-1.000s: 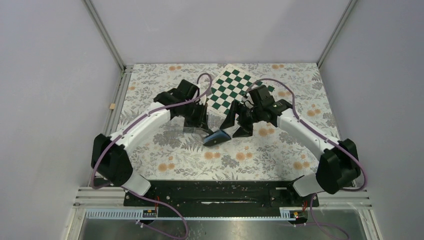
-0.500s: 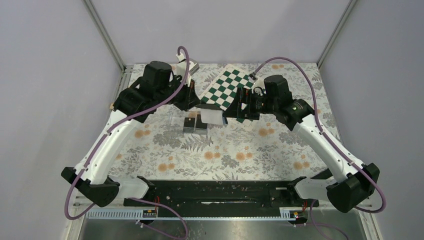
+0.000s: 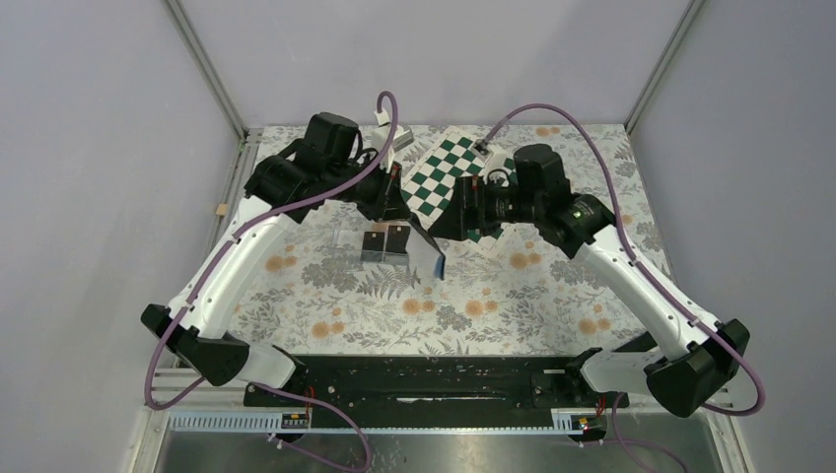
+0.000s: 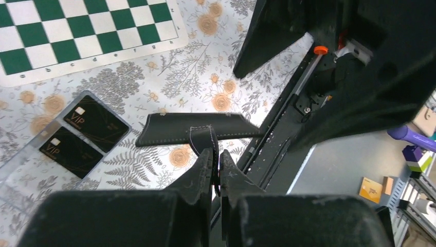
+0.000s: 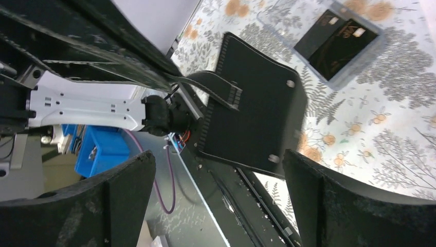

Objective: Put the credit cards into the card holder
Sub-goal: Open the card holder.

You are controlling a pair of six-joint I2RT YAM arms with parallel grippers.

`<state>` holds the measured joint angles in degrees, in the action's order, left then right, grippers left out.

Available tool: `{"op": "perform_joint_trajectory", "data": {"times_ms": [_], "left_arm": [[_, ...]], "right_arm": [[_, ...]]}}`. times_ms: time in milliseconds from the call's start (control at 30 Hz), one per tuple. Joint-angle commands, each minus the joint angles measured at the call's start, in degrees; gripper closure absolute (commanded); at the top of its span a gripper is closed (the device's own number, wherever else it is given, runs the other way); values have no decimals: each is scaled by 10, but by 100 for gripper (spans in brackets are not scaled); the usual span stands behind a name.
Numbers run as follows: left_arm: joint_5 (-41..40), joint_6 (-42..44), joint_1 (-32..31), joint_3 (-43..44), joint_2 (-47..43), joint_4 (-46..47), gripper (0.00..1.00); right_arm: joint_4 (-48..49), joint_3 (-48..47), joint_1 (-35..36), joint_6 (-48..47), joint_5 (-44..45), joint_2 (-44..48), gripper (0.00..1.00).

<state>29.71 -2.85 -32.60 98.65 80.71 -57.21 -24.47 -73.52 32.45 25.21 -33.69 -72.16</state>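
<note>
Two arms, the left arm [image 3: 237, 266] and right arm [image 3: 631, 276], arch up from their bases with elbows high and wrists turned toward each other. The left gripper [image 4: 216, 154] is pinched tight on the tab of the card holder [image 4: 180, 128], lifted clear. The right gripper [image 5: 217, 154] faces it, jaws spread wide and gripping nothing.

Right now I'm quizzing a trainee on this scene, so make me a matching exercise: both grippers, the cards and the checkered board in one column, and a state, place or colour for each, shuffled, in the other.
Column one:
1. left gripper
2. right gripper
3. cards
4. checkered board

Column two:
a. lying in the clear box
b. shut on the tab of the wallet
c. wide open
d. green and white

Pairs: 1-b, 2-c, 3-a, 4-d
</note>
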Motion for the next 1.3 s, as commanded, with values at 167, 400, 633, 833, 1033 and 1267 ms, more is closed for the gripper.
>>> {"op": "perform_joint_trajectory", "data": {"times_ms": [167, 400, 633, 833, 1033, 1267], "left_arm": [[52, -39, 1, 26, 23, -4, 100], [70, -48, 1, 26, 25, 0, 100], [88, -66, 1, 16, 21, 15, 100], [76, -64, 1, 13, 15, 22, 100], [-33, -64, 5, -12, -24, 47, 40], [-82, -78, 55, -99, -85, 79, 1]], "right_arm": [[32, -16, 60, -11, 8, -18, 1], [-11, -29, 93, -56, 108, -41, 6], [-10, -29, 110, -78, 163, -55, 25], [-29, -52, 110, -54, 180, -72, 96], [-41, -65, 109, -49, 136, -80, 100], [-7, -14, 70, -40, 74, -46, 100]]}}
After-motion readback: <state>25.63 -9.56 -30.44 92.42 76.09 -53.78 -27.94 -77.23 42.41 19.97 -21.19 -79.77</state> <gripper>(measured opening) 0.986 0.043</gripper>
